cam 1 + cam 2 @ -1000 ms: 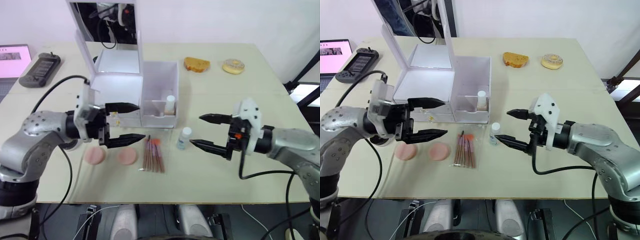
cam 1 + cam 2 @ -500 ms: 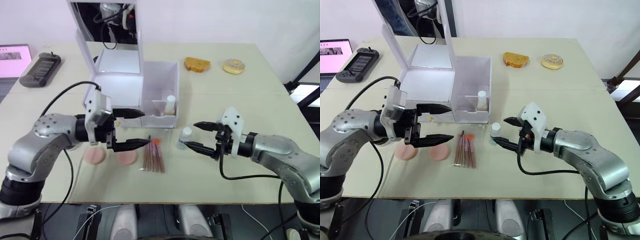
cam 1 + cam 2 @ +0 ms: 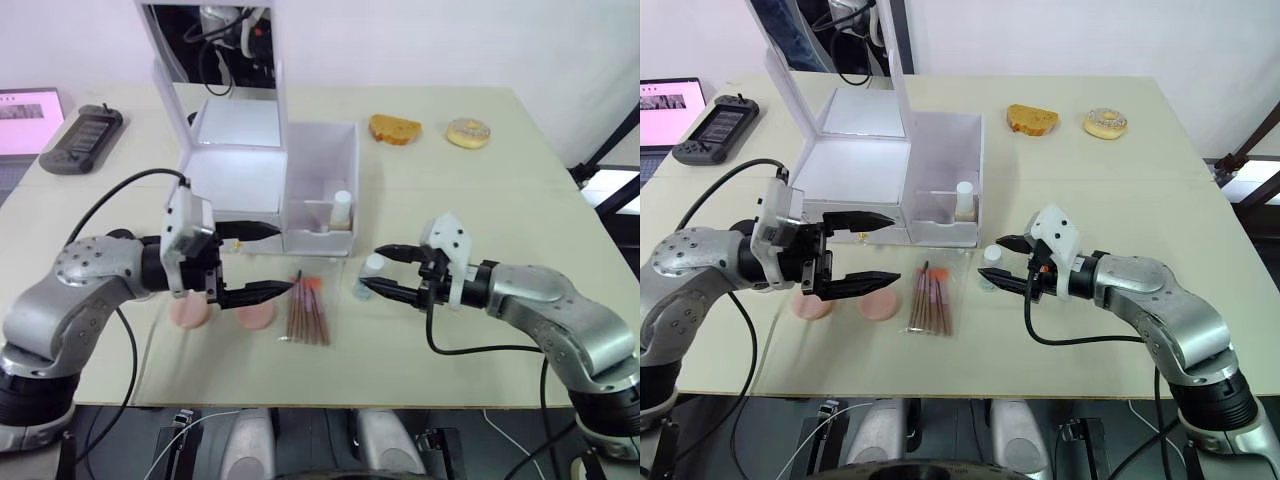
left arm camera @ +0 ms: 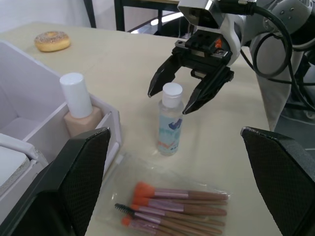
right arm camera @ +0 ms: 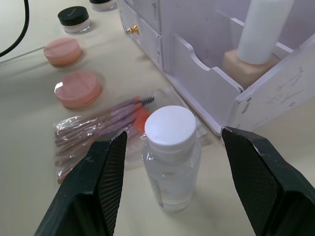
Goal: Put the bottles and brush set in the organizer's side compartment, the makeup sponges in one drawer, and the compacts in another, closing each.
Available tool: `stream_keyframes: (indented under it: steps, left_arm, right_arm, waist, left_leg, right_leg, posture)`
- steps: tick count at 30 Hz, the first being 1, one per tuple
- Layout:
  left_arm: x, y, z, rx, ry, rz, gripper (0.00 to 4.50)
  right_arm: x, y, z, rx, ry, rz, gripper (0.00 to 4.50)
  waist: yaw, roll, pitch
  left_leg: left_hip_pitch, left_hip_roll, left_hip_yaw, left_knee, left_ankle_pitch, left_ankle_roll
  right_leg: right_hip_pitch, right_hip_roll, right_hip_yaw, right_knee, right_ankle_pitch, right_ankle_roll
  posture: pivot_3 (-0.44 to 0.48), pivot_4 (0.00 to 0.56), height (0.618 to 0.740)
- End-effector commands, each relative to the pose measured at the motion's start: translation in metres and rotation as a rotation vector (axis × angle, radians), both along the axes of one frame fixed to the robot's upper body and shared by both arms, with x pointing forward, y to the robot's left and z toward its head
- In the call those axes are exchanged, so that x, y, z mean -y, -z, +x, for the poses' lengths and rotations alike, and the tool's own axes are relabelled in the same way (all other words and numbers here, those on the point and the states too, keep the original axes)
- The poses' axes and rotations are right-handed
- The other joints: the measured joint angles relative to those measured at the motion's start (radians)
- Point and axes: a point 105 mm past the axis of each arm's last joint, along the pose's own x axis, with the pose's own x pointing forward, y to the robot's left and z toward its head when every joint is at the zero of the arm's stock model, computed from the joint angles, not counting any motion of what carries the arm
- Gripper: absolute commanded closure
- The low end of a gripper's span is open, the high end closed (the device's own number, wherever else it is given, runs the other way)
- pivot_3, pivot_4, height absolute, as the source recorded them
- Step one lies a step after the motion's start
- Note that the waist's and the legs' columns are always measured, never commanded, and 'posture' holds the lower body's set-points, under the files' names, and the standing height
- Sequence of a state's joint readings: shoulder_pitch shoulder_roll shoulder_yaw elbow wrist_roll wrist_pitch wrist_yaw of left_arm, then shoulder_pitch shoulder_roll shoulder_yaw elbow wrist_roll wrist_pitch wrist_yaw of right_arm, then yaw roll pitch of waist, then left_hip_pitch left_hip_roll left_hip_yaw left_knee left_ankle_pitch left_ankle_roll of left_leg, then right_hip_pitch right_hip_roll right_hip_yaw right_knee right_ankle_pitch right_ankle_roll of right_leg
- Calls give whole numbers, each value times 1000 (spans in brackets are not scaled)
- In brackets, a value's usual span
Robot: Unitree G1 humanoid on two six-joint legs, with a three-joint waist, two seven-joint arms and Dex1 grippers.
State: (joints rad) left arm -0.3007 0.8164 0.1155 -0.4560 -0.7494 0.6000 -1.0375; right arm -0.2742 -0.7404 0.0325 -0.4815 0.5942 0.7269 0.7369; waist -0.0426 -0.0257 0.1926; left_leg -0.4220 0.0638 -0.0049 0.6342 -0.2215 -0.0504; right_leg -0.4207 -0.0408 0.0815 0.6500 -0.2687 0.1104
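Right wrist view looks straight down the right gripper (image 3: 1004, 263), whose two black fingers stand wide apart with the clear bottle (image 5: 171, 156) framed between them, white cap up, neither finger touching it yet. The bottle stands upright on the table (image 3: 480, 200), just in front of the organizer's (image 3: 318, 190) side compartment, where a beige bottle (image 3: 341, 210) with a white cap already stands. Just beside the clear bottle lies the brush set (image 3: 308, 309) in its clear sleeve, and past that the two pink makeup sponges (image 3: 255, 313). A dark-lidded compact (image 5: 74, 18) sits further out, near the drawer fronts.

The left gripper (image 3: 262, 260) hangs over the sponges and the near end of the brush set, also spread wide and holding nothing.

The step in hand looks like the grasp on the clear bottle. To do it well, the right arm should probably ease forward until the fingers flank the body below the cap, not the cap itself, which could slip or pop. Closing squarely across the middle should keep the bottle from tipping toward the brush sleeve. The lift then needs to clear the compartment wall before setting the bottle down beside the beige one.
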Motion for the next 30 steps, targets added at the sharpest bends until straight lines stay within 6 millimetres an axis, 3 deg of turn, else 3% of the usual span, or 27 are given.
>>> stream_keyframes:
  steps: [1, 5, 6, 13, 20, 24, 30]
  left_arm:
    - [-2, -10, -5, 65, -7, 8, 0]
    - [-2, -10, -5, 66, -16, 7, 0]
    - [-3, -10, -5, 66, -18, 8, 0]
    - [-11, -8, -3, 72, -56, 19, 0]
    - [-35, 0, 2, 89, -158, 76, 0]
    - [-61, -3, 1, 113, -279, 81, 0]
    - [-64, 0, -10, 126, -342, 85, 0]
  right_arm:
    - [-4, -8, 0, 37, -28, 23, 1819]
    - [-7, -9, 0, 35, -44, 37, 3562]
    - [-7, -9, 0, 36, -45, 34, 3827]
    - [-8, -26, -5, 69, -92, 29, 3821]
    - [-28, -78, -2, 147, -197, 75, 3821]
    - [-52, -125, 13, 238, -270, 114, 3821]
    - [-68, -131, 40, 231, -270, 114, 3821]
  waist:
    - [0, 0, 0]
    - [1, 0, 0]
    - [1, 0, 0]
    - [-1, 0, 0]
    - [-1, 0, 0]
    - [-8, 1, 1]
    - [1, 1, 0]
  left_leg:
    - [0, 0, 0, 0, 0, 0]
    - [0, 0, 0, 0, 0, 0]
    - [0, 0, 0, 0, 0, 0]
    - [0, 0, 0, 0, 0, 0]
    - [0, 0, 0, 0, 0, 0]
    - [-1, 1, 1, 0, 0, 0]
    - [-2, 1, 1, -1, 0, 0]
  right_leg:
    - [0, 0, 0, 0, 0, 0]
    - [0, 0, 0, 0, 0, 0]
    - [0, 0, 0, 0, 0, 0]
    - [0, 0, 0, 0, 0, 0]
    - [-1, 0, 0, 1, 0, 0]
    - [-3, 0, 1, 1, 1, -1]
    - [-4, 0, -1, 1, 1, -1]
  posture:
    - [0, 150, 740]
    - [0, 150, 740]
    - [0, 150, 740]
    - [0, 150, 740]
    - [0, 150, 740]
    - [0, 150, 740]
    - [0, 150, 740]
